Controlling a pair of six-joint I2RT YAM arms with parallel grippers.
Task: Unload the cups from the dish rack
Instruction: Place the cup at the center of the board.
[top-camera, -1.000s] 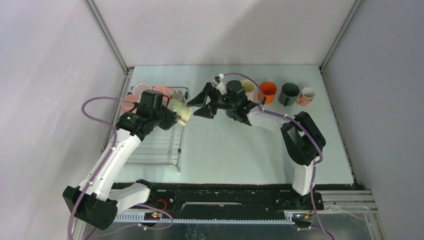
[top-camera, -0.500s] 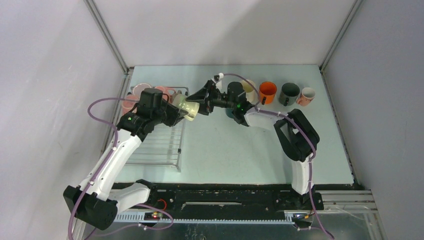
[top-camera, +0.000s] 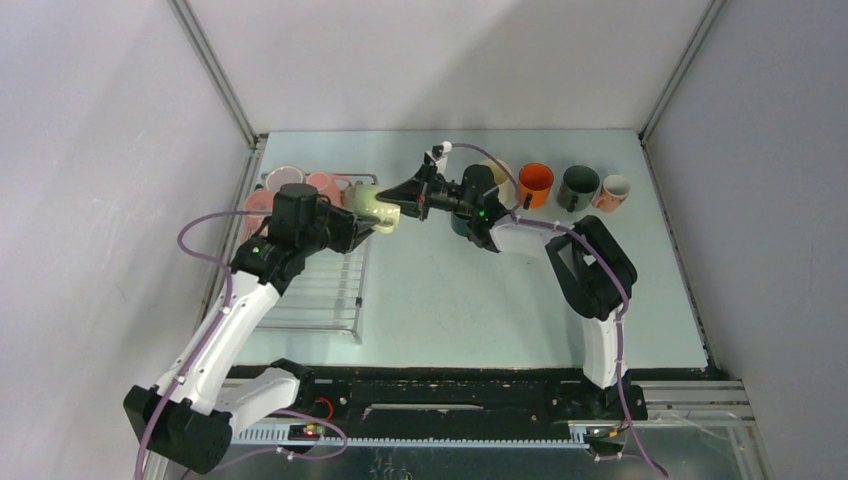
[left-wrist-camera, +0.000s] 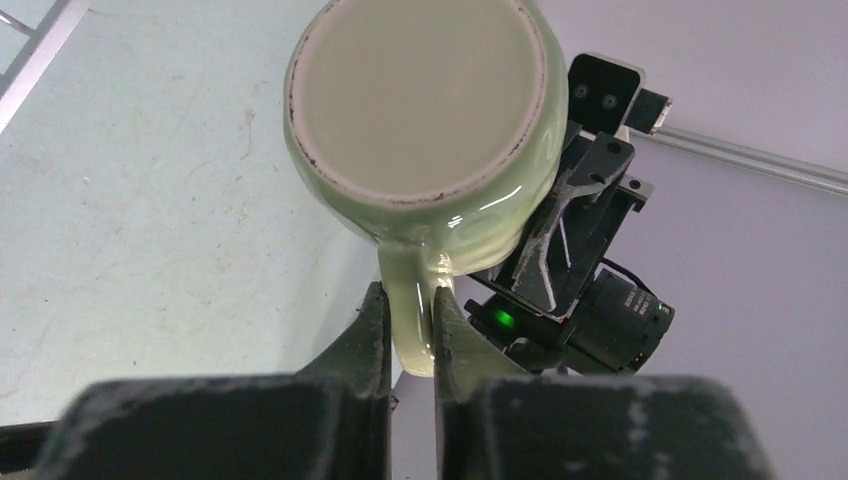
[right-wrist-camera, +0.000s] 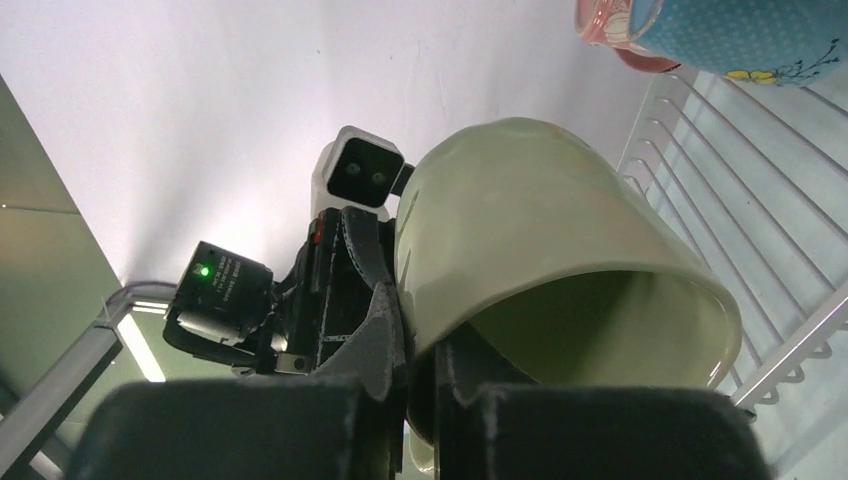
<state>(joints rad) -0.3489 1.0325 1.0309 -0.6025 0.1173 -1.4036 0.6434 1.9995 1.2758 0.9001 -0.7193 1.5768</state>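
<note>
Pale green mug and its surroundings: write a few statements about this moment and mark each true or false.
1. The left gripper pinches the pale green mug by its handle. True.
2. The right gripper is clear of the mug. False: its fingers straddle the mug's rim.
3. The mug rests on the dish rack. False: both grippers hold it in the air.
4. An orange cup stands on the table right of the rack. True.
5. The rack holds no cups. False: pink cups sit at its far end.
</note>
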